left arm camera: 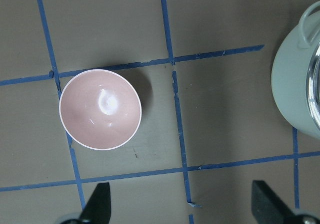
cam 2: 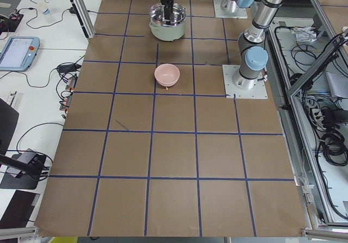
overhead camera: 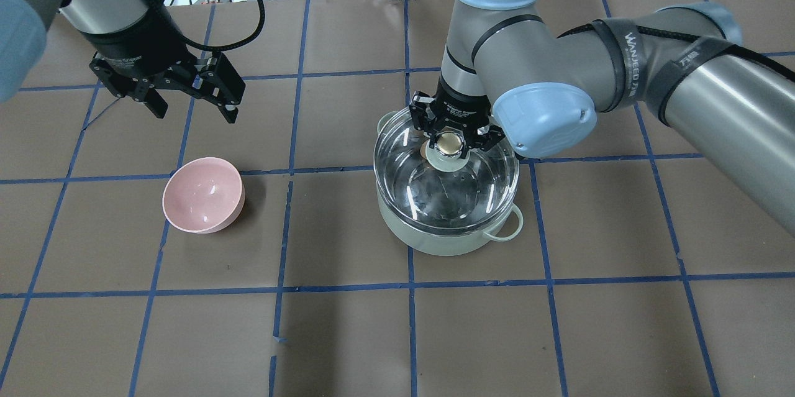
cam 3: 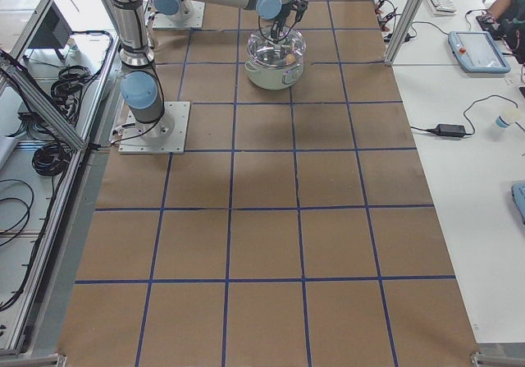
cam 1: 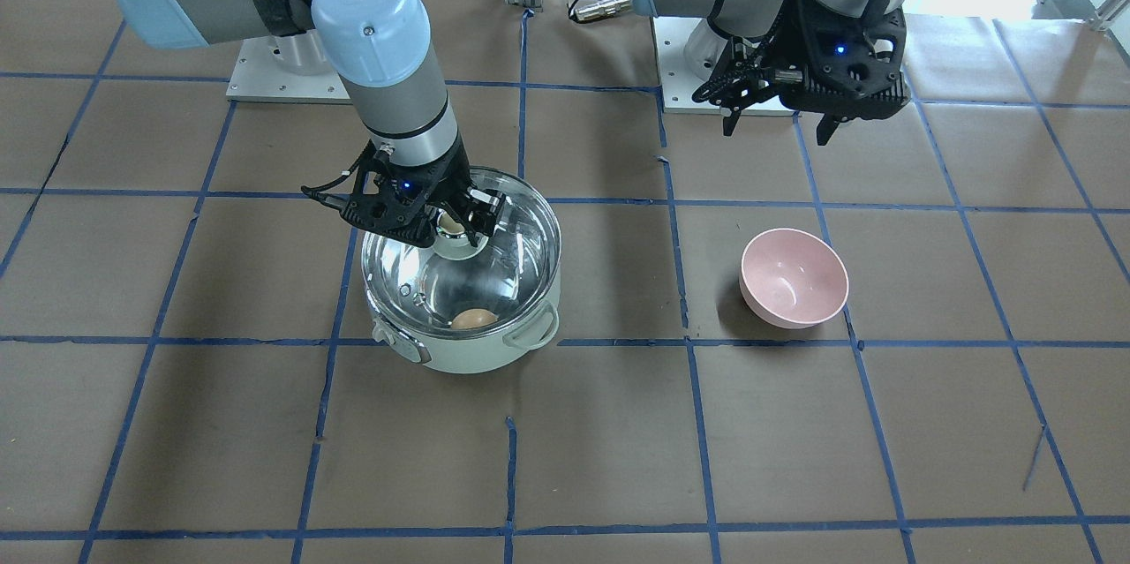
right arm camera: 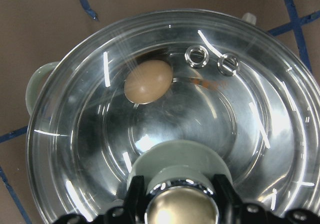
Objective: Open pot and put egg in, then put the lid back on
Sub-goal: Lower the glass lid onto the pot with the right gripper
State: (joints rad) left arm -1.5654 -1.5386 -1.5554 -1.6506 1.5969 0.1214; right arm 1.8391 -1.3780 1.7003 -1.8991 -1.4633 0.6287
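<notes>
The pale mint-green pot stands on the brown table and also shows in the overhead view. The light-brown egg lies inside it on the steel bottom, seen through the glass in the right wrist view. My right gripper is shut on the golden knob of the clear glass lid. The lid sits tilted over the pot's mouth; I cannot tell whether its rim is seated. My left gripper is open and empty, hovering above the table beyond the pink bowl.
A pink bowl stands empty on the table to the left of the pot, also in the left wrist view. Blue tape lines grid the brown table. The arm bases are at the robot's edge.
</notes>
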